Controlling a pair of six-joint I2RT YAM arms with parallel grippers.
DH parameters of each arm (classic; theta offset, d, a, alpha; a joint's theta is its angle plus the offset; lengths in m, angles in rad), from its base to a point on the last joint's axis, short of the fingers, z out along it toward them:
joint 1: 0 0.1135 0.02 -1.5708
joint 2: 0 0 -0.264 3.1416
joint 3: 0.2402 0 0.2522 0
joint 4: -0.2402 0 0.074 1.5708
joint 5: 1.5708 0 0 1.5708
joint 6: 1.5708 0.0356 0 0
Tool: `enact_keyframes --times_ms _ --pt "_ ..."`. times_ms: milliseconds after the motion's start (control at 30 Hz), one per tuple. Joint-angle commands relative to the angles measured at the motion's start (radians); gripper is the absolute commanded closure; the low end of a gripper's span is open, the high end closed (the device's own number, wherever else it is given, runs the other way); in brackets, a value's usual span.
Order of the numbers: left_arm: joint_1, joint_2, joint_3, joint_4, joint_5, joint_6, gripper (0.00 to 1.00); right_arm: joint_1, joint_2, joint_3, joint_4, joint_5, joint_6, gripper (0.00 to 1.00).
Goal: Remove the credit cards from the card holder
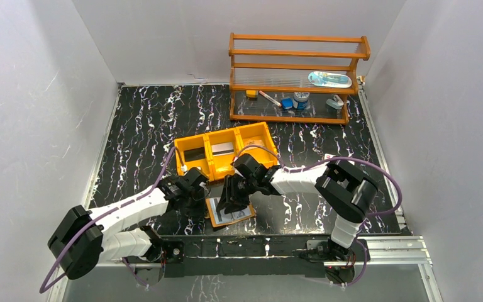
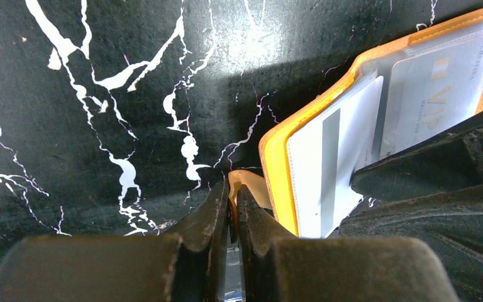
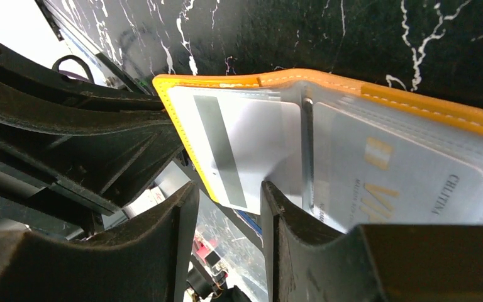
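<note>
We see the card holder (image 1: 234,218) lying open on the black marbled tabletop (image 1: 144,126), close to the middle of its near edge, with its pale shiny pockets facing up. The left gripper (image 2: 233,189) reaches in at the holder's left side. Its jaws are closed tight on the small orange-tan snap tab (image 2: 253,184) that sticks out from the holder's edge, so it holds the holder by that tab. The right gripper (image 3: 229,187) comes in from the right and stands over the holder with its jaws partly apart and a plain gap between them. The jaws straddle the near edge of a whitish card with a dark stripe (image 3: 226,135), which lies on the holder's inner face next to the pocket seam. The tip of one finger (image 3: 277,214) lies over that card's face, but the gap is much wider than the card, so the card is not pinched. In the next pocket sits a second pale card with gold lettering (image 3: 409,182), under the clear cover. The two grippers are just beside each other at the holder. Just beyond them, toward the middle of the tabletop, stands an orange three-compartment tray (image 1: 217,167), apart from the holder. Along the far edge, toward the right corner, a wooden rack (image 1: 232,75) holds a few small items.
</note>
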Motion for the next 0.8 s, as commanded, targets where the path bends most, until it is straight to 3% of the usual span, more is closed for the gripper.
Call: enact_keyframes --times_ms 0,367,767 --pt "0.034 0.011 0.020 0.010 0.050 0.069 1.00 0.007 -0.018 0.017 0.031 0.020 0.017 0.50" --pt "0.043 0.075 0.094 -0.009 0.051 0.188 1.00 0.008 -0.135 0.038 -0.188 0.262 -0.019 0.49" --pt "0.044 0.185 0.179 0.019 0.099 0.211 1.00 0.008 -0.103 0.037 -0.157 0.231 -0.040 0.57"
